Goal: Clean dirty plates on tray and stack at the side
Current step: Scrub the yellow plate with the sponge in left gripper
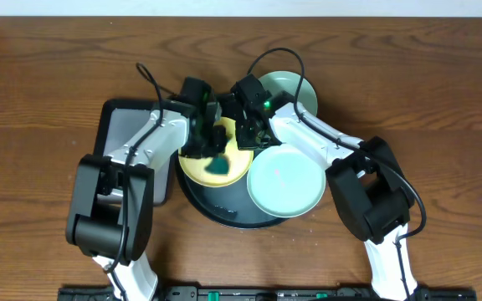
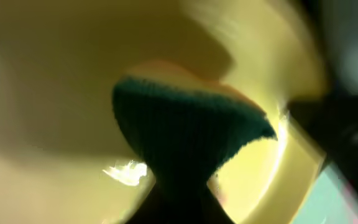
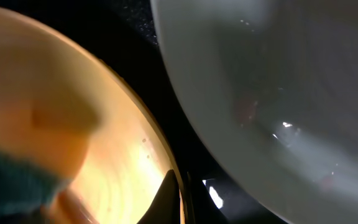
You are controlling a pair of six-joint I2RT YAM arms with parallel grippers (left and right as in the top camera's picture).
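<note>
One sponge [image 1: 217,166], clamped in left hand [image 1: 214,147], touches plate [image 1: 192,165].

The overhead view is evenly lit and sharp; the wrist views are blurred, with glare seen on the pale yellow round plastic plate [image 2: 61,106].

Teal sponge [image 1: 218,165], grey tray [image 1: 128,125], wooden table [image 1: 40,75].

Overhead top-down; both wrist views close on yellow plate [image 2: 55,93].
</note>
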